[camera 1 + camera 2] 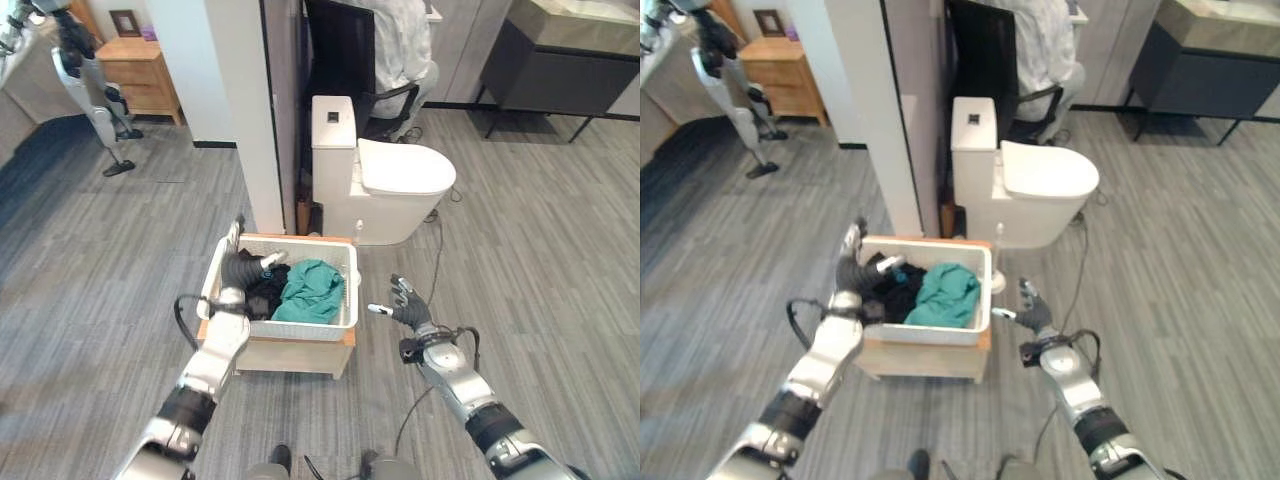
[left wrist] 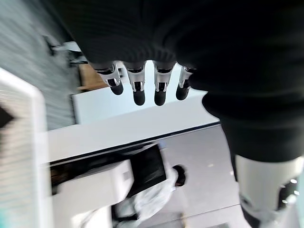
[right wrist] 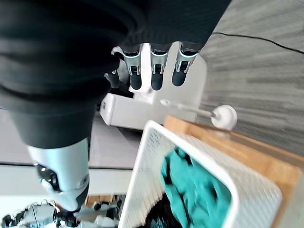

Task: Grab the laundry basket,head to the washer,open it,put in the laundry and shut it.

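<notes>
A white laundry basket (image 1: 290, 330) sits on a low wooden stand (image 1: 300, 356) in front of me. It holds a teal cloth (image 1: 312, 290) and black clothes (image 1: 264, 294). My left hand (image 1: 240, 272) is in the air well above the basket's left side. It is open, with its fingers (image 2: 137, 88) straight and nothing in them. My right hand (image 1: 408, 308) hovers open a little to the right of the basket, apart from it. In the right wrist view its fingers (image 3: 154, 71) are straight, and the basket (image 3: 228, 180) and teal cloth (image 3: 190, 185) lie past them.
A white toilet (image 1: 395, 180) stands just behind the basket, beside a white pillar (image 1: 240, 110). A person (image 1: 400, 45) sits on a chair further back. Another robot (image 1: 90, 90) and a wooden nightstand (image 1: 140, 70) are at the far left, a dark cabinet (image 1: 560, 60) at the far right.
</notes>
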Controlling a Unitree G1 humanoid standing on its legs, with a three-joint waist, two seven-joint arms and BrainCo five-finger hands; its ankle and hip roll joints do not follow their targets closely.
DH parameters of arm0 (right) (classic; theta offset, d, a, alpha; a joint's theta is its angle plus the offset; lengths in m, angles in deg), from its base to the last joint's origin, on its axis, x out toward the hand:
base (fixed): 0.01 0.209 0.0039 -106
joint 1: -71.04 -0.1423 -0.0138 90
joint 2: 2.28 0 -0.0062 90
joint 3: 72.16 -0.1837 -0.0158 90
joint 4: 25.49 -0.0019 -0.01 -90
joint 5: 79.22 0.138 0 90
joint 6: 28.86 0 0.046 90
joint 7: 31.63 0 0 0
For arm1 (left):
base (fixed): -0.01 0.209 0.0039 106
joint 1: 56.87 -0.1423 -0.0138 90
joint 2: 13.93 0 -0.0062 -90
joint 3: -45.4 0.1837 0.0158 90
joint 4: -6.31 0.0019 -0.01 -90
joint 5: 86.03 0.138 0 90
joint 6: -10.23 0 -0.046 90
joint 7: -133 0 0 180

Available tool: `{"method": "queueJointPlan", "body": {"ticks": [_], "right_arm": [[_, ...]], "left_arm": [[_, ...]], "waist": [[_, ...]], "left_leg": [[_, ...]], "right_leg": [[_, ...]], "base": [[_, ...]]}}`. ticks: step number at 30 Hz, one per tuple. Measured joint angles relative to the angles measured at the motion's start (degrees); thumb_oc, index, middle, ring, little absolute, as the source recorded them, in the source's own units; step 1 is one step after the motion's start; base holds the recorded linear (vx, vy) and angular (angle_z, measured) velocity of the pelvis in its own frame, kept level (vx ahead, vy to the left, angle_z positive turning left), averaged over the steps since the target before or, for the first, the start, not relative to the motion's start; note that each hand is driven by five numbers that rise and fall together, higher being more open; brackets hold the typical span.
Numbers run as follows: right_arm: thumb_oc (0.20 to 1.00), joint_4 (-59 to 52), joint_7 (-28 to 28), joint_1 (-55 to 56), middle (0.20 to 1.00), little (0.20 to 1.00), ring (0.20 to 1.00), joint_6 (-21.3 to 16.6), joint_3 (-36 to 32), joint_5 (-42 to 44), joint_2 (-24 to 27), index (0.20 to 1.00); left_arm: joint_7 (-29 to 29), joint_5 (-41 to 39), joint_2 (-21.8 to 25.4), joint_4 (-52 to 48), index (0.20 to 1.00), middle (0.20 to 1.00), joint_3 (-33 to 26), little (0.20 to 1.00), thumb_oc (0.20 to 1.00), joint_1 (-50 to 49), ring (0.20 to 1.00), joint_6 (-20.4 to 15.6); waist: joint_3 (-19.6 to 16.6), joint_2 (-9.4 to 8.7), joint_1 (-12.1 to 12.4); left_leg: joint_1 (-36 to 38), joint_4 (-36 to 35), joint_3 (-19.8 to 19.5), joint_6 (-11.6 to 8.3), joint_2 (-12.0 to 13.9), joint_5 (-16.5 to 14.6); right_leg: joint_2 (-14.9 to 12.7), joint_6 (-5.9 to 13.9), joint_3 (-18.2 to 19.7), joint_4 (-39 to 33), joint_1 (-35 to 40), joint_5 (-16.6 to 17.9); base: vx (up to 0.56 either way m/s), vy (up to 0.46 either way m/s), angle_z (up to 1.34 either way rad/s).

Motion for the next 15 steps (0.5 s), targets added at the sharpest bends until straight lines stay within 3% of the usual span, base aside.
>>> {"method": "queueJointPlan", "body": {"ticks": [1,4,5,7,9,11,13,15], "right_arm": [[1.000,-0.2,0.2,1.0,1.000,1.000,1.000,0.2,0.0,0.0,0.5,1.000],[1.000,-0.3,0.3,2.6,1.000,1.000,1.000,0.3,-0.2,-0.1,0.8,1.000],[1.000,-0.5,0.3,3.1,1.000,1.000,1.000,0.2,-1.0,-0.1,0.9,1.000],[1.000,-0.6,0.3,3.8,1.000,1.000,1.000,0.3,-1.0,0.0,1.5,1.000],[1.000,-3.0,0.3,5.6,1.000,1.000,1.000,0.2,-2.5,0.1,1.7,1.000],[1.000,-4.9,0.3,5.3,1.000,1.000,1.000,0.1,-3.7,0.1,2.1,1.000],[1.000,-6.1,0.6,5.9,1.000,1.000,1.000,0.1,-4.0,0.1,1.9,1.000],[1.000,-6.9,0.7,7.8,1.000,1.000,1.000,0.1,-4.9,0.1,2.3,1.000]], "left_arm": [[-0.4,0.6,-0.3,-0.1,1.000,1.000,-0.5,1.000,1.000,-0.5,1.000,0.3],[-0.6,1.7,-0.6,-0.2,1.000,1.000,-1.5,1.000,1.000,-3.3,1.000,1.2],[-0.7,2.1,-0.3,0.0,1.000,1.000,-1.5,1.000,1.000,-3.4,1.000,1.7],[-1.2,4.1,0.4,0.3,1.000,1.000,-1.7,1.000,1.000,-4.6,1.000,3.1],[-1.5,7.1,2.7,0.0,1.000,1.000,-2.3,1.000,1.000,-5.5,1.000,4.1],[-2.8,9.1,4.5,-0.4,1.000,1.000,-4.6,1.000,1.000,-5.6,1.000,4.5],[-3.0,11.7,6.5,-0.3,1.000,1.000,-7.9,1.000,1.000,-7.1,1.000,5.9],[-3.1,13.6,7.5,-0.3,1.000,1.000,-8.7,1.000,1.000,-7.3,1.000,6.6]], "waist": [[0.1,0.46,0.3],[0.2,0.30,0.9],[1.1,-1.15,0.5],[2.1,-2.37,1.7],[2.2,-2.63,0.7],[2.5,-2.48,0.7],[2.5,-2.06,1.1],[2.6,-1.47,0.6]], "left_leg": [[-0.4,0.7,-0.5,-0.22,1.2,-0.1],[-2.1,4.5,-1.5,-0.50,2.0,0.1],[-7.1,13.3,-4.1,-1.03,0.8,-0.1],[-11.1,21.1,-8.2,-0.97,0.4,0.9],[-10.8,13.5,-8.8,-1.17,3.8,0.8],[-10.5,7.3,-9.5,-2.05,6.5,1.4],[-7.7,0.7,-10.7,-2.61,7.6,1.8],[-6.9,-0.2,-8.6,-2.99,7.5,2.6]], "right_leg": [[1.7,-0.53,-0.7,-1.1,1.1,-0.2],[2.8,-2.53,-2.3,-1.1,1.5,-0.2],[1.8,-4.20,-2.9,-0.8,1.4,-0.9],[1.3,-5.60,-3.3,-3.4,4.0,-0.4],[2.4,-6.58,-6.1,-8.7,7.9,1.0],[3.9,-6.78,-5.7,-9.5,8.1,2.0],[5.2,-6.24,-3.4,-11.5,9.3,2.9],[5.4,-5.91,-3.7,-12.3,10.5,3.2]], "base": [[0.20,-0.227,0.41],[0.08,-0.152,0.17],[0.09,-0.087,0.29],[0.21,0.038,0.23],[0.19,0.112,0.44],[0.18,0.132,0.04],[0.20,0.189,-0.48],[0.14,0.180,-0.31]]}}
